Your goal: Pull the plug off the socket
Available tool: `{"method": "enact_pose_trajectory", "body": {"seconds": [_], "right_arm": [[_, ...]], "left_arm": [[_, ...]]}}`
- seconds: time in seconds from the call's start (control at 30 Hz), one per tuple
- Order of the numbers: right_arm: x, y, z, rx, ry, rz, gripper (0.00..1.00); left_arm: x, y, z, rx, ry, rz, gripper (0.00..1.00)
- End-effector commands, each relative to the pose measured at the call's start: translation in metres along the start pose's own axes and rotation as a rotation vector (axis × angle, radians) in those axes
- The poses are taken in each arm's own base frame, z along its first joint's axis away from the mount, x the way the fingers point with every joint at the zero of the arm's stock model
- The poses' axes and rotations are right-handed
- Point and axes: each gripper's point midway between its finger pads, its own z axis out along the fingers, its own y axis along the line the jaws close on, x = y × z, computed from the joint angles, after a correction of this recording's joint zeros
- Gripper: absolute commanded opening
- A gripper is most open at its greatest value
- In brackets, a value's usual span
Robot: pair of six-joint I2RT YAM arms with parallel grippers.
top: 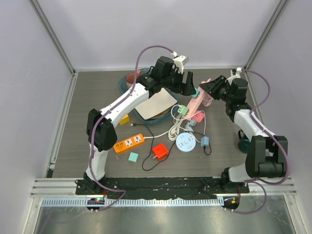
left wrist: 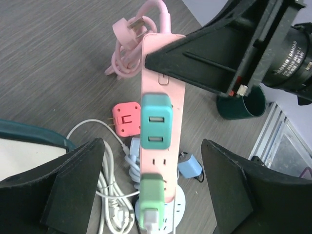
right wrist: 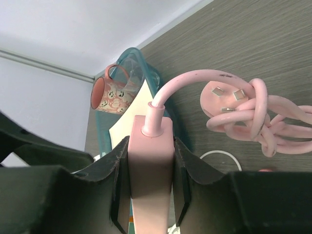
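Bracing the long pink plastic power strip (left wrist: 163, 83) so it cannot follow a pull, the right gripper (right wrist: 150, 187) has its jaws clenched on the cord end. The left gripper (left wrist: 151, 146) straddles the strip with jaws released, beside the teal square plug (left wrist: 156, 119) seated mid-strip.

**One grips, one hangs open**

The left arm stretches forward with its elbow raised. The left claw (left wrist: 152, 144) points mostly sideways at the pink power strip (left wrist: 163, 92), jaws spread wide, one finger on each side of the strip and clear of it. The right arm bends in from the strip's right. The right claw (right wrist: 150, 161) is clamped on the strip's cord end, pads pressed against both flanks.
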Motion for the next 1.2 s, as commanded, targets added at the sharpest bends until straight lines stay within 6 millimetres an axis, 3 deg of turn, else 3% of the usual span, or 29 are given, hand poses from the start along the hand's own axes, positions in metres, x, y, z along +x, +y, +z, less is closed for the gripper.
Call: {"method": "enact_pose_trajectory", "body": {"seconds": [0.0,0.13,0.27,0.37,0.4,0.7,1.17], "right_arm": [[-0.024,0.053,-0.018,-0.173,-0.078,-0.044,0.01],[-0.019,0.055,-0.021,-0.188,-0.072,-0.031,0.01],[-0.014,0.059,-0.023,-0.209,-0.062,-0.032,0.01],[-0.008,0.058,-0.022,-0.214,-0.041,-0.028,0.01],[-0.009,0.055,-0.022,-0.201,-0.05,-0.03,0.01],[0.007,0.003,-0.021,0.01,-0.037,-0.077,0.01],[0.011,-0.03,-0.022,0.155,-0.006,-0.156,0.01]], "left_arm": [[-0.013,-0.011,0.014,0.092,-0.047,-0.001,0.84],[-0.004,-0.008,0.026,0.107,-0.02,-0.024,0.75],[0.006,-0.007,0.035,0.131,0.004,-0.053,0.58],[0.004,-0.012,0.036,0.163,0.0,-0.066,0.25],[0.004,-0.013,0.036,0.169,0.002,-0.068,0.02],[0.004,-0.017,0.024,0.159,0.001,-0.059,0.0],[0.003,-0.008,0.012,0.081,-0.011,-0.043,0.0]]}}
